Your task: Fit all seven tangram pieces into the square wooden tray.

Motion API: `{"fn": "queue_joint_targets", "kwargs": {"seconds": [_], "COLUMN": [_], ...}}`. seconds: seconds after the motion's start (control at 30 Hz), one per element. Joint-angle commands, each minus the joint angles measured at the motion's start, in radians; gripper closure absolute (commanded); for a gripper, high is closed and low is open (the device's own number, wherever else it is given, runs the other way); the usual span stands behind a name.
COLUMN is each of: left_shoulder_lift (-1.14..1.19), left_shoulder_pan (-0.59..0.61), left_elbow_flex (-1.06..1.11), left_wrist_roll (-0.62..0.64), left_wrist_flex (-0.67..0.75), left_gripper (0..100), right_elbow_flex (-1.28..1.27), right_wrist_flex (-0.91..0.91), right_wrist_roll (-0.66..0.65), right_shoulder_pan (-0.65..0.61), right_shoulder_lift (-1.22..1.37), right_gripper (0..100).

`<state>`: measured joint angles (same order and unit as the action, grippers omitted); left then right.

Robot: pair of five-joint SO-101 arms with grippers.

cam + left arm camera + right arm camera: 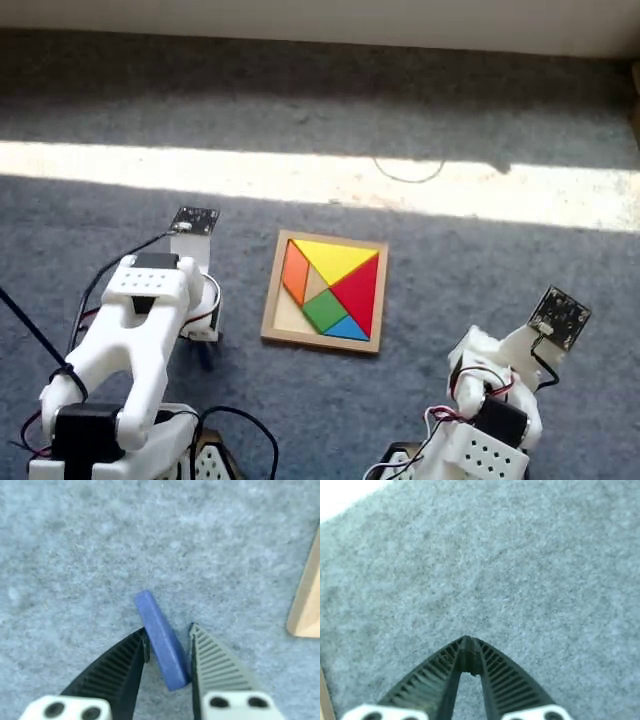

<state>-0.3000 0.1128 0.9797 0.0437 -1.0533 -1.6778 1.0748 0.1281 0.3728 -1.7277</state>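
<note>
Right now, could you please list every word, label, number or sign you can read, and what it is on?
There is no readable text.
The wooden tray and its coloured pieces are plain.
The blue piece in the left arm's jaws carries no mark.
Any print on the wrist camera boards is too small to read.

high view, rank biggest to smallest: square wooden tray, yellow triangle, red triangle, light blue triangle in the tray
1. square wooden tray
2. yellow triangle and red triangle: they look about equal, so I won't rank one over the other
3. light blue triangle, clearly the smallest
</note>
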Motion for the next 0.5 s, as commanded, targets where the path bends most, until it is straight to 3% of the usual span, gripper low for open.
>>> {"fn": "queue_joint_targets", "kwargs": {"seconds": [0.0, 0.1, 0.23, 0.47], "left_shoulder_lift": [-0.021, -0.021, -0.021, -0.021], "left_shoulder_pan": [-0.021, -0.022, -0.025, -0.206], "left_elbow_flex": [-0.087, -0.159, -0.248, -0.338], "left_wrist_roll": [0.006, 0.006, 0.008, 0.077], "left_wrist_flex": [-0.032, -0.104, -0.163, -0.189], "left_gripper": [94, 100, 100, 100], "right_elbow_flex": [-0.042, -0.042, -0.042, -0.042], "right_wrist_flex": [-0.024, -0.024, -0.024, -0.024], "right_wrist_roll": [0.005, 0.005, 0.005, 0.005], "right_shoulder_pan": [-0.012, -0.012, -0.012, -0.012], "right_shoulder_lift": [-0.007, -0.007, -0.007, -0.007], "right_gripper": [99.4, 99.4, 99.4, 99.4]}}
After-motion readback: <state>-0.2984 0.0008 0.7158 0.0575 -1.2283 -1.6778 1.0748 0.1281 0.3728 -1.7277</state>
